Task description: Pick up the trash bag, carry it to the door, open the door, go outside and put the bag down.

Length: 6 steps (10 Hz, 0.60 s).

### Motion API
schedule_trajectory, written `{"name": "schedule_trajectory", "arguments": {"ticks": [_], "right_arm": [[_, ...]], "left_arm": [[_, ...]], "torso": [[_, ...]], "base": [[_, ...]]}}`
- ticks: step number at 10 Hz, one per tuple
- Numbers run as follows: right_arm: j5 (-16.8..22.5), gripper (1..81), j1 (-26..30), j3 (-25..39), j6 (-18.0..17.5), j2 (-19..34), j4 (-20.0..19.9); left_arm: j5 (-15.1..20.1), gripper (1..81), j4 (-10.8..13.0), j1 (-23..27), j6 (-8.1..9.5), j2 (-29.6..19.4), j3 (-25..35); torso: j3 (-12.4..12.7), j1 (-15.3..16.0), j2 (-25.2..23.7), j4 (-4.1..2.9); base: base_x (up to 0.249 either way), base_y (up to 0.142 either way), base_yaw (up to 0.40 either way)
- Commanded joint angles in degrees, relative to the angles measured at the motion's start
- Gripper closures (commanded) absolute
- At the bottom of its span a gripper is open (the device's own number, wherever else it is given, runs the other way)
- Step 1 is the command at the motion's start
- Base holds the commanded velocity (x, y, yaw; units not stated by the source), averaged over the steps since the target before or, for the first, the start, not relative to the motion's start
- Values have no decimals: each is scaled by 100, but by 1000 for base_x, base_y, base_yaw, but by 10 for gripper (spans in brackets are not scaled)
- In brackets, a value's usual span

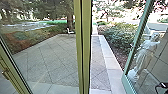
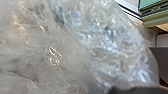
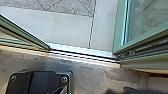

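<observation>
Crumpled clear plastic of the trash bag point(image 2: 107, 47) is large and close to the camera in the left wrist view; what holds it is hidden. In the head view, a teal-framed door leaf point(image 1: 124, 83) stands swung open at the right, and a yellow-green upright point(image 1: 86, 50) rises near the middle, with a gap between them. The right wrist view looks down on the metal threshold point(image 3: 82, 55), between the green-framed leaf point(image 3: 116, 37) and another green frame point(image 3: 25, 35).
Paving point(image 1: 47, 60) lies outside, with a pale stone border point(image 1: 111, 63) and bushes point(image 1: 120, 35) beyond. A pale statue point(image 1: 143, 56) shows in the right-hand glass. A small white chair-like object point(image 1: 70, 31) stands farther off. Grey floor point(image 3: 92, 75) lies inside the threshold.
</observation>
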<state>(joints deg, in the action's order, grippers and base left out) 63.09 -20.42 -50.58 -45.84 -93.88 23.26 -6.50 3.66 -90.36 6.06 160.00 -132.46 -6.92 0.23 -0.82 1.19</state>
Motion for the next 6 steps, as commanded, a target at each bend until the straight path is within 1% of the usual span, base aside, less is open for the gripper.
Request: {"name": "schedule_trajectory", "arguments": {"ticks": [1, 2, 3, 4, 5, 6], "right_arm": [[-2373, 10, -2904, -82, -1232, -56, 2007], [-2867, 10, -3364, -491, -1278, -333, 2165], [-3342, 10, -3656, -984, -1279, -640, 2140], [-3653, 10, -3842, -1407, -1287, -975, 2026], [-3593, 10, -4017, -1726, -1253, -1337, 1709], [-3584, 10, -4395, -1963, -1200, -1549, 1568]], "left_arm": [[281, 811, 65, 119, -17, -64, 80], [281, 811, 65, 119, -17, -64, 71], [281, 811, 74, 127, -25, -64, 63], [281, 811, 65, 128, -17, -56, 45], [281, 811, 65, 145, -17, -21, 1], [281, 811, 74, 163, -17, 15, -43]], "torso": [[0, 2, 0, 0], [0, 0, 0, 0], [0, 0, 0, 0], [0, 0, 0, 0], [2, -2, -2, 0], [2, -2, -2, 0]], "base": [[0, 0, 0], [0, 0, 0], [0, 0, 0], [0, 0, 0], [0, 0, 0], [0, 0, 0]]}}
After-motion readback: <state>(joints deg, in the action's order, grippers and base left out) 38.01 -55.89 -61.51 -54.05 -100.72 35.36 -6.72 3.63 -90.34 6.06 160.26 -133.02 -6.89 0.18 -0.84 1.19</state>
